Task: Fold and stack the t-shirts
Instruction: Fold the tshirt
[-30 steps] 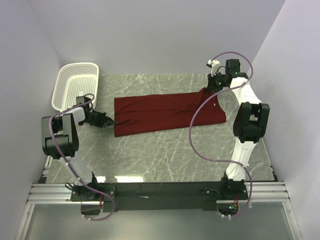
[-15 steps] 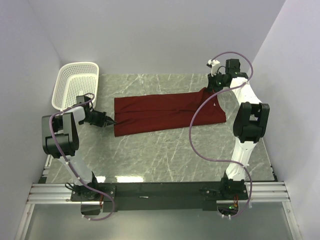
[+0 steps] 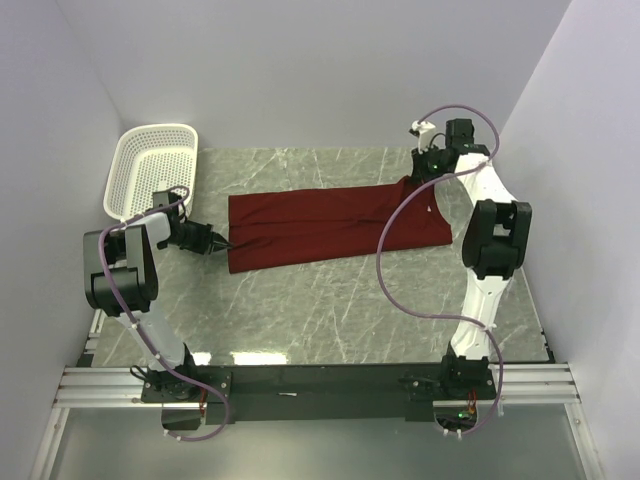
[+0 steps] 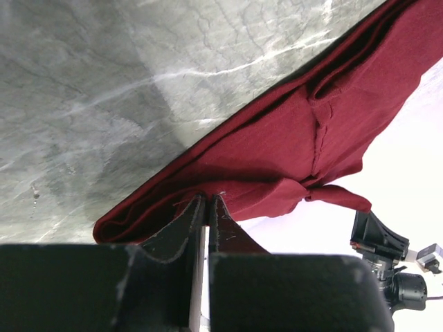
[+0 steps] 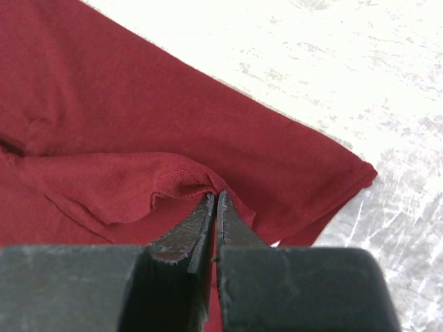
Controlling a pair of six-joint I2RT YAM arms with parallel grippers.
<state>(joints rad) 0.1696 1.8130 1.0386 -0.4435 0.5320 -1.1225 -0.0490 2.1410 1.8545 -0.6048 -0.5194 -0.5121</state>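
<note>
A dark red t-shirt (image 3: 330,228) lies as a long folded band across the middle of the marble table. My left gripper (image 3: 226,245) is low at the band's left end, its jaws pinched together on the cloth's folded edge (image 4: 208,199). The t-shirt (image 4: 291,138) stretches away from those tips toward a bunched far end. My right gripper (image 3: 412,180) is at the band's far right corner. It is shut on a small raised fold of the t-shirt (image 5: 138,104), with the tips (image 5: 217,196) nipping the hem.
A white perforated basket (image 3: 150,170) stands at the back left corner, just behind the left arm. White walls close in the table on three sides. A purple cable (image 3: 385,270) loops off the right arm over the table. The rail (image 3: 320,385) runs along the near edge.
The right arm's elbow has shifted slightly to the left. Both grippers stay pinched on the cloth, and the t-shirt lies as before.
</note>
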